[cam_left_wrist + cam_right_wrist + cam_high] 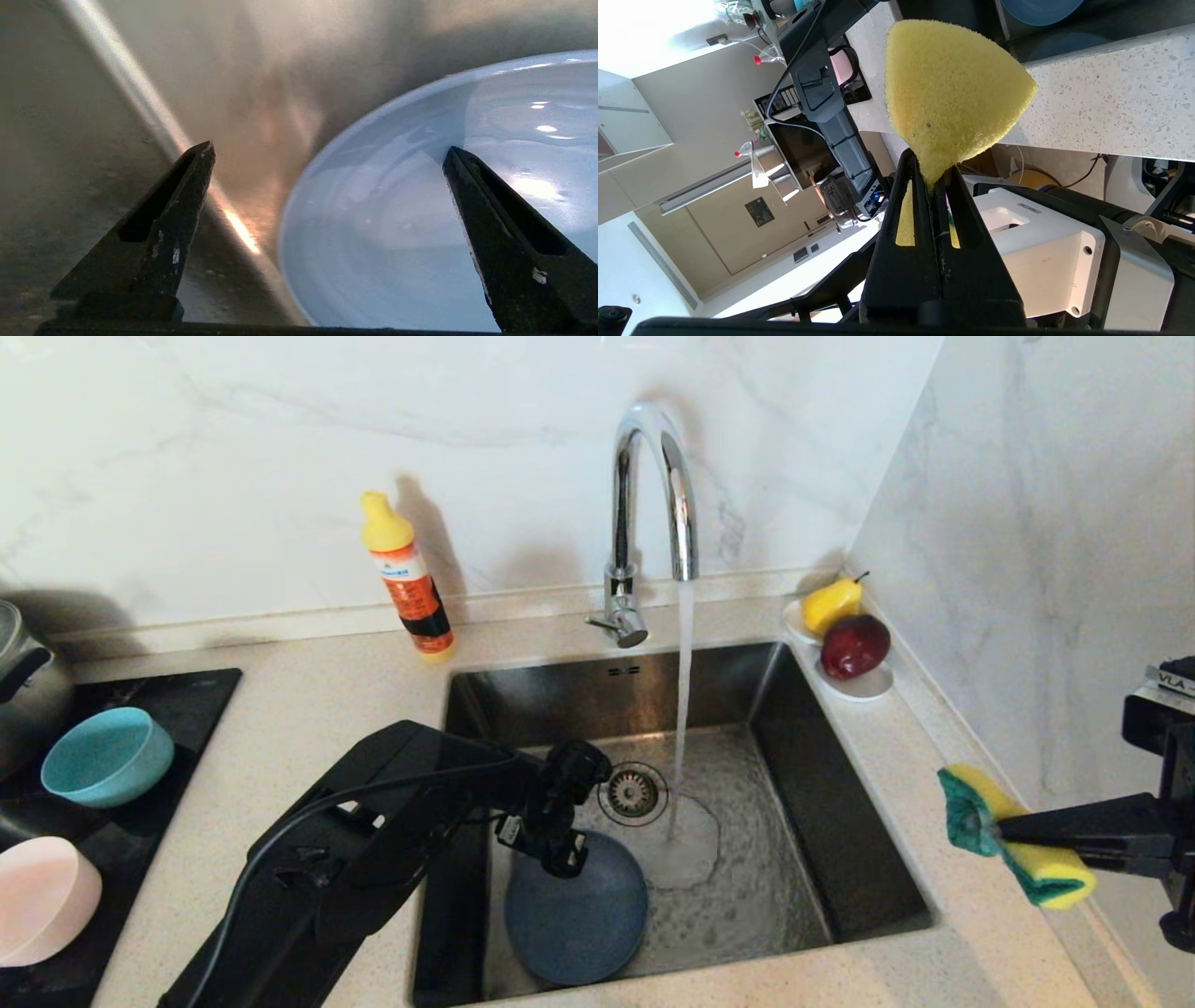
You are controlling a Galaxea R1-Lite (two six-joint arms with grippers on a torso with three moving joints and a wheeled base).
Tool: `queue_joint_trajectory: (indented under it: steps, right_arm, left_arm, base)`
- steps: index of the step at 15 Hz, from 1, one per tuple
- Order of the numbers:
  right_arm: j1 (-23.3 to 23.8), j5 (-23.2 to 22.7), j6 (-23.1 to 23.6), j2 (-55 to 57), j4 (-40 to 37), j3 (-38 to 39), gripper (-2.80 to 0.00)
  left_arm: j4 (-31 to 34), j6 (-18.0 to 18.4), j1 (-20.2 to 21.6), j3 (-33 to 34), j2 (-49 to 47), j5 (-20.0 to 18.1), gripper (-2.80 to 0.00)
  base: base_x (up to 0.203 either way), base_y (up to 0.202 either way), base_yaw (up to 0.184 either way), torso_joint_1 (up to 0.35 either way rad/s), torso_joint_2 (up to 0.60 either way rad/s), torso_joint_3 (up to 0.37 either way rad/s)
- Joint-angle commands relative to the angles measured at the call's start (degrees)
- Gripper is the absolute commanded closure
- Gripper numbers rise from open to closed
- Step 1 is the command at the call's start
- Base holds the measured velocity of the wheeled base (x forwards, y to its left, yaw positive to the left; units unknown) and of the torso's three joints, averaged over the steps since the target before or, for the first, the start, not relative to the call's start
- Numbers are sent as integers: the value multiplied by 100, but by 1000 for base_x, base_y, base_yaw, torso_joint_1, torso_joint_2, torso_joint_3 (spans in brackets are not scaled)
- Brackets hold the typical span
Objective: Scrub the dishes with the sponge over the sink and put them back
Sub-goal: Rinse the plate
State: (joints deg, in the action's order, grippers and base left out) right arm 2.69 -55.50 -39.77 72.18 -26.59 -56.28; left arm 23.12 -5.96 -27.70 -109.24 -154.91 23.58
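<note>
- The left gripper (551, 845) reaches down into the sink (840, 859), at the near left part of the basin, just over the far edge of the slate-blue plate (579, 919).
- In the left wrist view its jaws are spread wide with nothing between them; one fingertip (198, 163) is over the steel floor of the basin, the other over the slate-blue plate (397, 224). Whether either tip touches the plate cannot be told.
- The plate lies in the near left part of the sink, wet and glossy, close to the left wall.
- Water runs from the curved chrome tap (653, 495) and lands on the sink floor just right of the round strainer drain (633, 793), beside the plate.
- The right gripper (1013, 831) is held above the surface to the right of the sink, jaws pinching the sponge (1013, 849) at its narrow middle; yellow foam and green scouring side stick out on both sides.
- In the right wrist view the sponge (952, 93) fans out beyond the pressed-together jaws.
- The teal bowl (107, 756) and the pale pink bowl (42, 901) sit on the black hob (187, 700) at the far left, the pink one nearer the robot.
- A yellow-capped bottle (408, 576) stands on the surface behind the sink's left corner.
- Two white saucers, one with a pear (831, 604) and one with a dark red fruit (854, 646), sit at the sink's far right corner.
</note>
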Motion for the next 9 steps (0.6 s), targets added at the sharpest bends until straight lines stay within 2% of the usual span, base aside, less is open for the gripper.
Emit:
queue_joint_trajectory:
  steps: [1, 9]
  right_arm:
    - [3, -31, -22, 7, -13, -5, 0]
    - [65, -48, -5, 33, -13, 30, 0]
  left_arm:
    - [-1, 85, 10, -10, -75, 77, -280]
    - [-35, 439, 53, -80, -92, 94, -280]
  base:
    - [0, 0, 0, 0, 0, 0]
    - [0, 0, 0, 0, 0, 0]
